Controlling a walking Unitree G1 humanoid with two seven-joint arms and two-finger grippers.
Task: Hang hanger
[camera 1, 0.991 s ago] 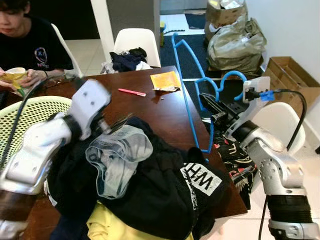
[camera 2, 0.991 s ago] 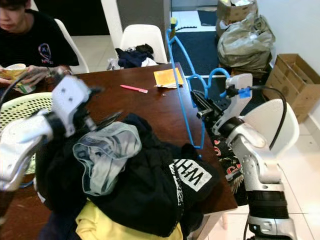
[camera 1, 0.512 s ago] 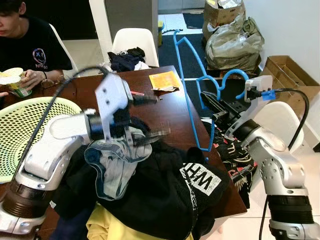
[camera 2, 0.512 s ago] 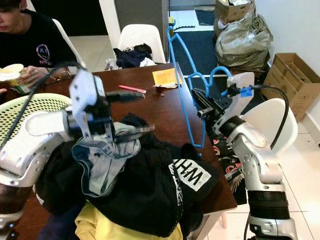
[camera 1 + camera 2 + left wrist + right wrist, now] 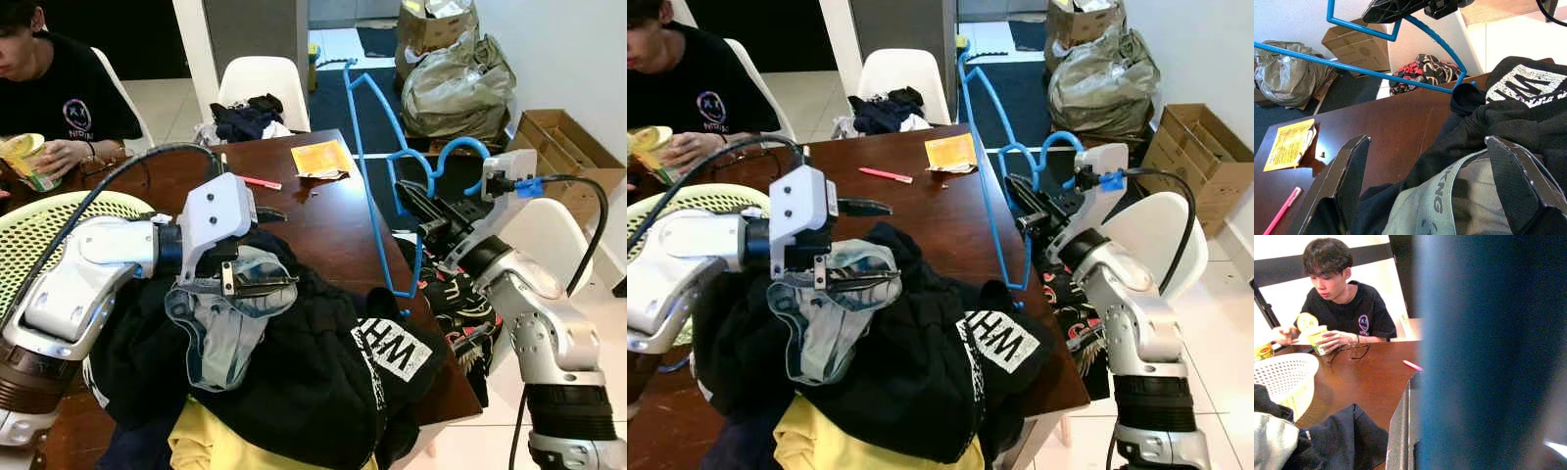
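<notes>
A blue hanger stands tilted over the right edge of the brown table, its hook to the right. My right gripper is shut on it near the hook; the hanger fills the near part of the right wrist view as a blue blur. My left gripper is open just above a grey-green garment on top of a pile of dark clothes. In the left wrist view the two fingers straddle the grey waistband, with the hanger's bar beyond.
A person sits at the table's far left holding a cup. A pale green basket stands at the left. A pink pen and yellow paper lie on the table. White chairs, a box and a bag surround it.
My left arm swung from the left across the pile, and its open gripper is now over the grey garment. The right gripper with the hanger has barely moved.
</notes>
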